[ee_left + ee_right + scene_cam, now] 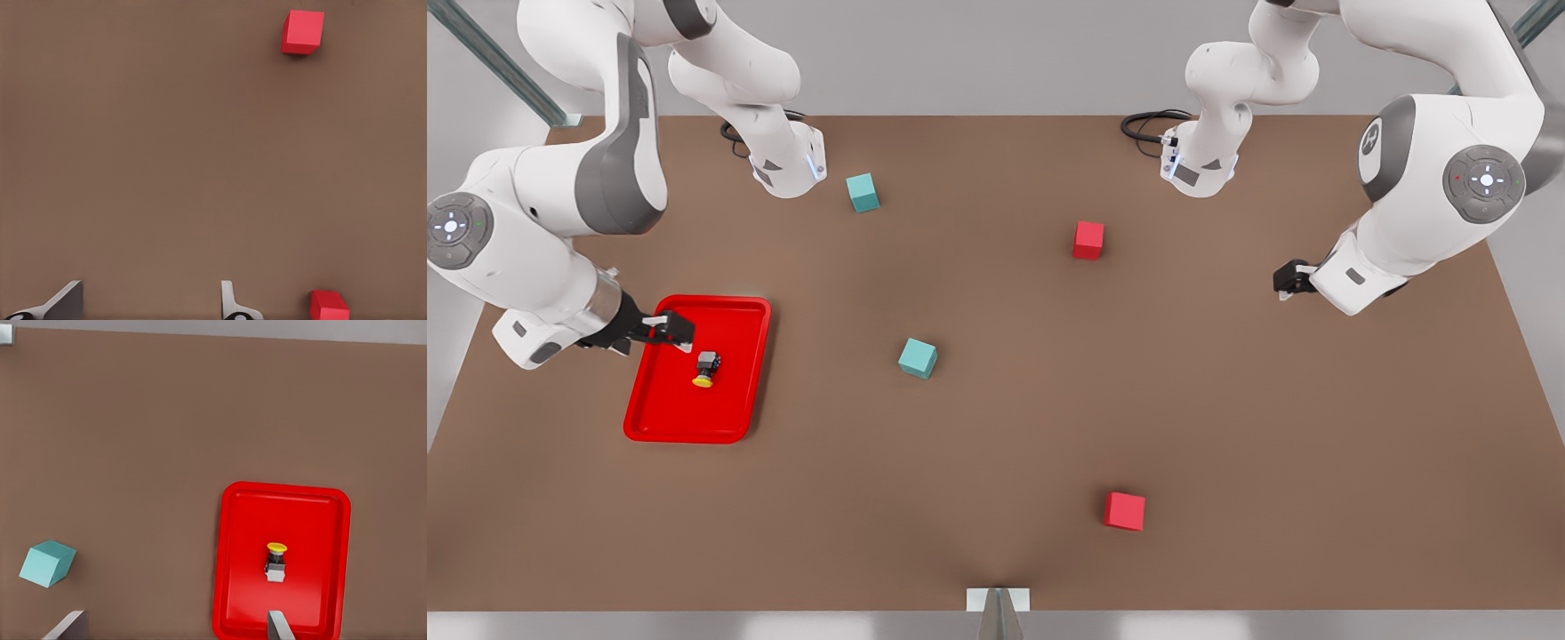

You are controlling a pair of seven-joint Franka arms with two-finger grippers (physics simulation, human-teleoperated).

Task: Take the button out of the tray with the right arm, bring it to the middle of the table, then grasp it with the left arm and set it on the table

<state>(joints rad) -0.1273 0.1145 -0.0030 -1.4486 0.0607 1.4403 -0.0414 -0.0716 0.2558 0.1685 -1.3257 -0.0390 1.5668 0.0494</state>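
On the front view's left, the tray [734,311] lies flat on the brown desk [1005,427] with the button [706,368] inside it, lying on its side, yellow cap toward the near edge. No lettering can be read anywhere (the round marks on the arm joints are too small to make out). The right pincer [679,332] hangs over the tray's far end, just beyond the button and not touching it; its fingers [279,628] stand apart, cut off by the wrist view's edge. The left pincer [1286,279] waits over bare desk at the front view's right, well apart from the tray, fingers [230,303] spread and empty. Two red cubes [1088,240] and two teal cubes [917,357] sit scattered on the desk.
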